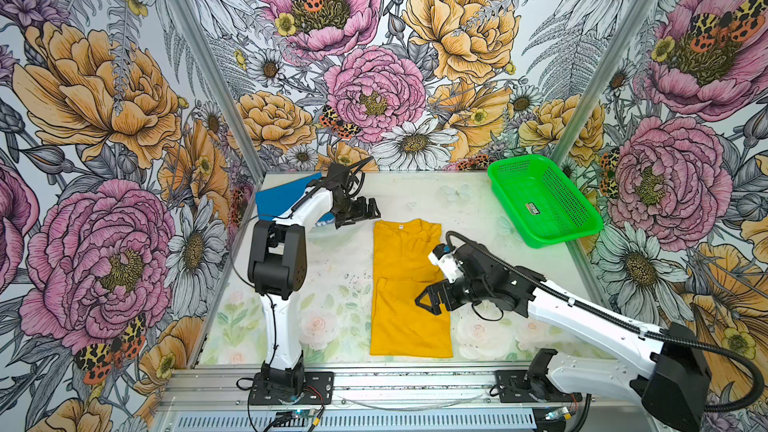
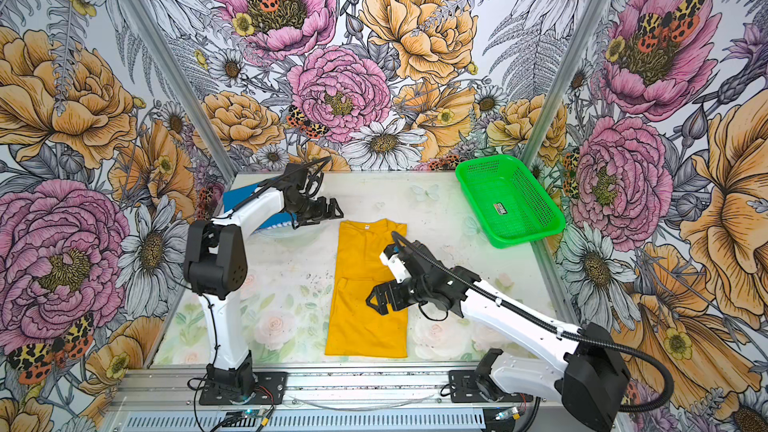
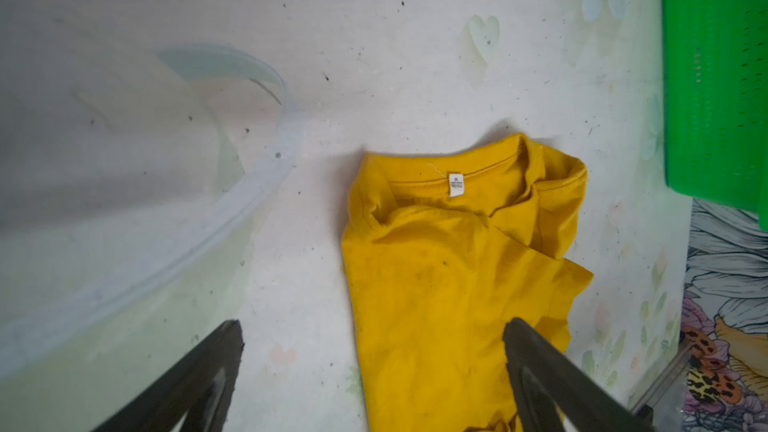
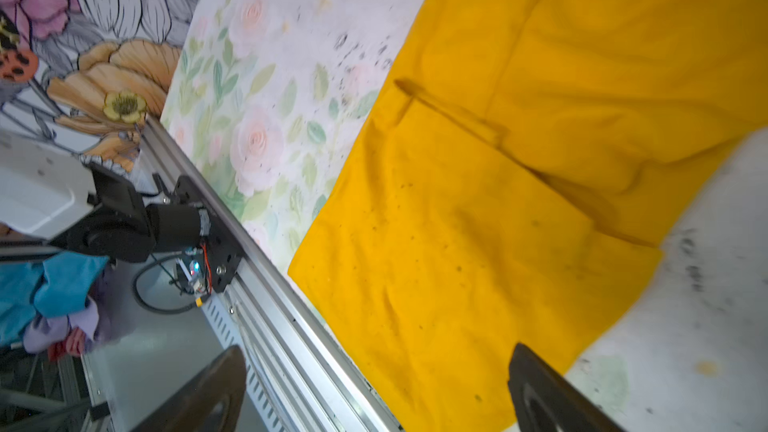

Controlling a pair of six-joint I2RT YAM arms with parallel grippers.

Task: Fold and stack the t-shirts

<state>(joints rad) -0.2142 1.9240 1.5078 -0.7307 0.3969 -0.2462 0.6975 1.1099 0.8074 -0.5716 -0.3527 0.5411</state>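
The bright blue t-shirt (image 1: 281, 197) lies flat to the back and left of the mustard-yellow t-shirt (image 1: 401, 284). The left arm hides much of it. Judging by that spot, it sits out of the folding area and marks where the stack belongs.

The left end effector (image 1: 371, 210) hangs just off the yellow shirt's collar corner, on its left and above the bare worktop (image 1: 332, 288). Its jaws are spread wide and hold nothing. The left wrist view shows the collar and its white label clear of both fingers (image 3: 540, 363). That placement suits a grab at the collar end.

The yellow shirt itself is a long narrow strip, with sleeves tucked in, collar at the far end and hem folded up to about the middle from the near end by the arm bases. The lengthwise folds look done. The first crosswise fold, which helps make it stackable, is already made.

The right end effector (image 1: 427, 302) hovers over the yellow shirt's right edge, about midway along it. It too is fully released, and no cloth lies between the jaws in the right wrist view. A midline position fits pinning or creasing the strip there, so the remaining fold likely turns about this point.

The green basket (image 1: 559, 184) stands well apart, to the back and right of the yellow shirt. It is empty apart from a label and plays no part in the folding.
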